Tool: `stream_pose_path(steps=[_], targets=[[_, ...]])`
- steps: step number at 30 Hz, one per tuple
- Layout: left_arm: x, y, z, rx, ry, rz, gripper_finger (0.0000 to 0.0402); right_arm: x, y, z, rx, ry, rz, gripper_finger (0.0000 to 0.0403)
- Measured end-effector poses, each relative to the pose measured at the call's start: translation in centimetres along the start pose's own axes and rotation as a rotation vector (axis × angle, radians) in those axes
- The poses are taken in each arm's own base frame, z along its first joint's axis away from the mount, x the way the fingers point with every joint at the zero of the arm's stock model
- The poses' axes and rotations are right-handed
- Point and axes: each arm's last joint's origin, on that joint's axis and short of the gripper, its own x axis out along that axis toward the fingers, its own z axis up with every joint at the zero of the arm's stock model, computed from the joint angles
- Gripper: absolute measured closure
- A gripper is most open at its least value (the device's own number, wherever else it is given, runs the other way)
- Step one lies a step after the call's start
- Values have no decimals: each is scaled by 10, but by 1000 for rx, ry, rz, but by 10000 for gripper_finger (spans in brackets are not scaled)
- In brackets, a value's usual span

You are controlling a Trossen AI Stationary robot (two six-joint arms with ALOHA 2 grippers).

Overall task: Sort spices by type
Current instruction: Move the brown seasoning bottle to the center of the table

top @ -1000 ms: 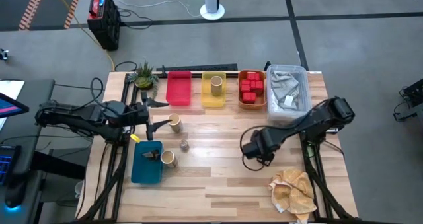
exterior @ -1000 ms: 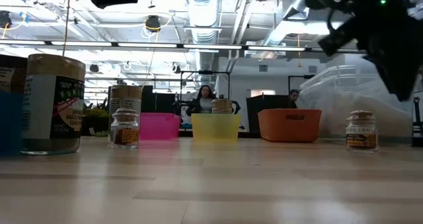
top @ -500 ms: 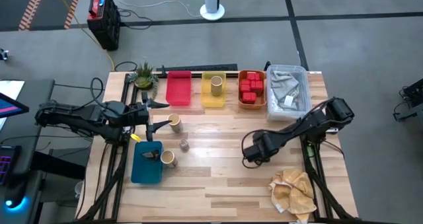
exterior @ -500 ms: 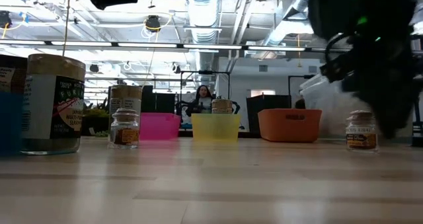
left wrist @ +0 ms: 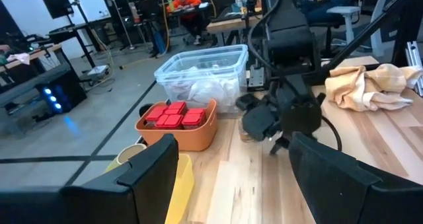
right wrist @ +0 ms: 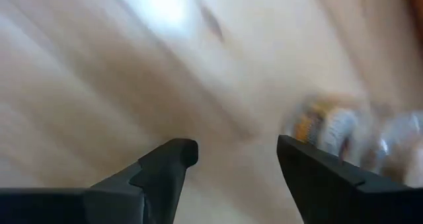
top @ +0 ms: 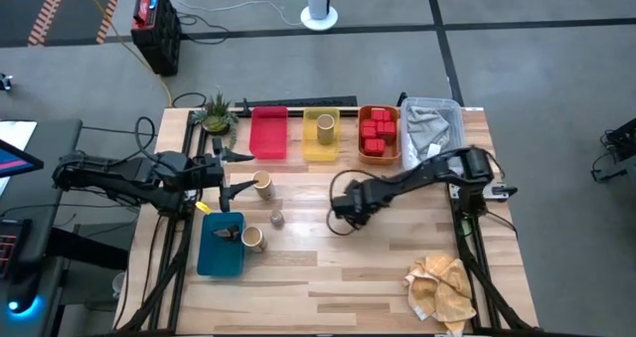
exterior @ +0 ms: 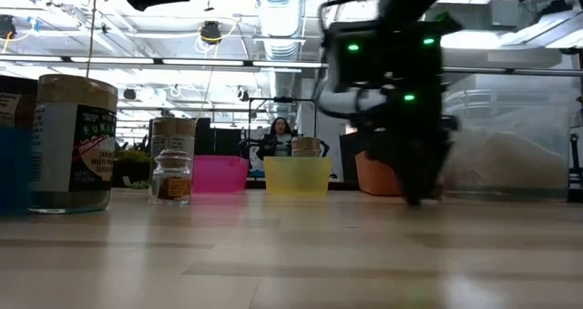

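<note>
My right gripper (top: 344, 216) hangs open low over the middle of the table (right wrist: 234, 159). A tiny brownish jar (right wrist: 325, 127) shows blurred beside one finger, outside the gap; whether it touches I cannot tell. My left gripper (top: 242, 171) waits open at the table's left, with a tan cylinder (top: 261, 184) standing just past its near fingertip. A second jar (top: 277, 218) and a tan cylinder (top: 253, 240) stand by the blue tray (top: 214, 257). One tan cylinder (top: 325, 128) stands in the yellow tray (top: 320, 150). Red tins (top: 378, 133) fill the orange tray (top: 379, 158).
A red tray (top: 269, 135) lies at the far edge, left of the yellow one. A clear bin (top: 433, 138) with grey cloth sits at the far right. A beige cloth (top: 442, 287) lies at the near right corner, a small plant (top: 217, 113) at the far left. Bare wood lies along the near middle.
My right arm has swung quickly toward the table's left and slightly toward the far edge, ending over the table's middle. In the low view it has crossed from the right side to the centre and now covers the small jar that stood there.
</note>
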Motion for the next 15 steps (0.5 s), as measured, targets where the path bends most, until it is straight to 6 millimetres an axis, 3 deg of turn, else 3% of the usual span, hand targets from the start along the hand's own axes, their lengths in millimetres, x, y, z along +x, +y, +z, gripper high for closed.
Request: stream_pose_path(steps=[3, 9, 11, 15], targets=[[0, 0, 0, -3, 2, 0, 125, -13, 6, 19, -54, -96, 9, 127], [0, -1, -4, -22, 39, -5, 125, -52, 9, 23, -110, -96, 0, 127], [1, -1, -5, -31, 51, -7, 125, -62, -1, 17, -64, -46, -54, 127], [3, -2, -6, -46, 57, -8, 125, -61, -26, 16, 90, 45, -134, 127]])
